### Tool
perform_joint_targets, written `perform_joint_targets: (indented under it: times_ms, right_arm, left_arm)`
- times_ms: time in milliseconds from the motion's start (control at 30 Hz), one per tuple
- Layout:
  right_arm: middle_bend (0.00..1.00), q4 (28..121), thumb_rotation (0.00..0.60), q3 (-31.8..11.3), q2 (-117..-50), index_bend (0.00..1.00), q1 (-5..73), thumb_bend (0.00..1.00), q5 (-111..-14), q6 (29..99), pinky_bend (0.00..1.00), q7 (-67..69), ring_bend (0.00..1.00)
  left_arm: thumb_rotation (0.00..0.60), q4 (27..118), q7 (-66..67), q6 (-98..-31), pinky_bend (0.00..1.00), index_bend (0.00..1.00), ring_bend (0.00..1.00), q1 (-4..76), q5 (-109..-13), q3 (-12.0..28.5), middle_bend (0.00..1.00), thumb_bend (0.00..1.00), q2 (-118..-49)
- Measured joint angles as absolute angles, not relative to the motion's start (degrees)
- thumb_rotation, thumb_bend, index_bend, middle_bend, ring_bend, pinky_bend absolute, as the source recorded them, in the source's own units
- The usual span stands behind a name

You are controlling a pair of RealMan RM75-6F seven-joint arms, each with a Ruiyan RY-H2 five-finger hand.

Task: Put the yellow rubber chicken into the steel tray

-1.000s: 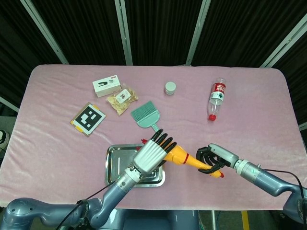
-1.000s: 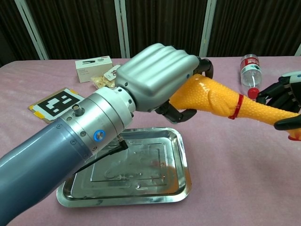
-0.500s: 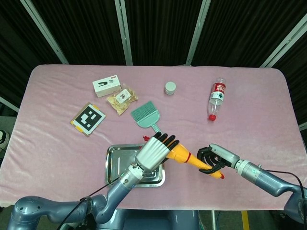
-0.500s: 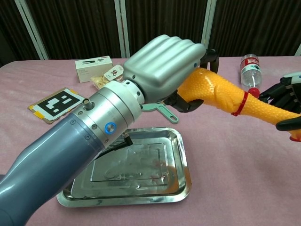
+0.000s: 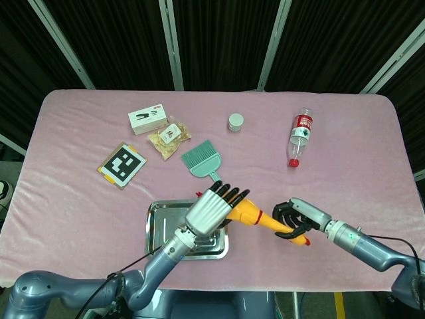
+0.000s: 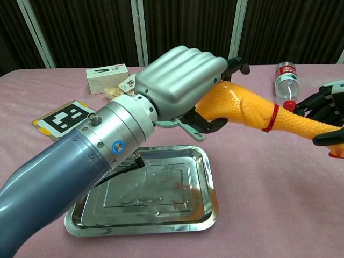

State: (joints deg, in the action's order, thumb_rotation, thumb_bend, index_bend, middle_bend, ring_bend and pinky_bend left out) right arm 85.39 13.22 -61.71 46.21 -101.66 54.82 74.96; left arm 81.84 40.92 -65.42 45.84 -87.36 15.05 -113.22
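1. The yellow rubber chicken [image 6: 252, 110] is hanging in the air above the right edge of the steel tray [image 6: 161, 223], stretched between my two hands and touching neither tray nor cloth.
2. My left hand [image 6: 180, 88] is gripping the chicken's thick body end, fingers curled around and under it, directly over the tray in the chest view.
3. My right hand [image 5: 292, 218] is pinching the thin neck end, a dark finger [image 6: 328, 140] lying across it just beside the red beak; the other fingers are staying closed.
4. The tray is sitting flat on the pink table [image 5: 358, 173] near the front edge, with nothing inside it that I can see.
5. Behind the tray, a teal brush [image 5: 201, 159] is lying with its handle pointing towards the tray.
6. To its left, a marker card [image 5: 122, 165], a snack packet [image 5: 169, 137] and a white box [image 5: 147, 119] are lying.
7. Further back, a small white cap [image 5: 235, 121] and a plastic bottle [image 5: 300, 135] are resting, the bottle on its side.
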Motion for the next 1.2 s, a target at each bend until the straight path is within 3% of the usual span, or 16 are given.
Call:
perform_joint_targets:
  times_ms: [400, 767, 967, 1067, 1200]
  right_arm:
    - [0.75, 85.63, 0.600, 12.88, -61.73, 0.96, 46.20, 1.00, -100.57, 54.48, 0.91, 74.53, 0.75]
    - [0.75, 86.23, 0.600, 13.10, -61.10, 0.96, 46.01, 1.00, -101.05, 55.45, 0.91, 74.98, 0.75]
    - [0.75, 86.37, 0.600, 13.22, -60.82, 0.96, 45.89, 1.00, -101.30, 55.87, 0.91, 75.07, 0.75]
    - [0.75, 86.33, 0.600, 13.31, -60.78, 0.96, 45.82, 1.00, -101.33, 55.89, 0.91, 74.87, 0.75]
    - [0.75, 86.30, 0.600, 13.38, -60.77, 0.96, 45.71, 1.00, -101.30, 55.95, 0.91, 74.90, 0.75]
  left_arm:
    - [0.600, 84.09, 41.61, -66.07, 0.23, 0.01, 0.09, 45.89, -85.98, 14.73, 0.07, 0.20, -111.72]
    - [0.600, 83.84, 42.53, -65.77, 0.23, 0.24, 0.16, 46.78, -84.80, 14.73, 0.23, 0.33, -112.05]
    - [0.600, 83.40, 42.87, -65.78, 0.28, 0.47, 0.32, 47.40, -84.46, 15.02, 0.46, 0.42, -112.73]
    - [0.600, 82.89, 42.51, -66.52, 0.36, 0.59, 0.44, 47.60, -85.19, 15.01, 0.59, 0.47, -113.11]
    - [0.600, 81.70, 41.04, -67.94, 0.43, 0.67, 0.54, 47.80, -86.33, 14.95, 0.68, 0.53, -113.92]
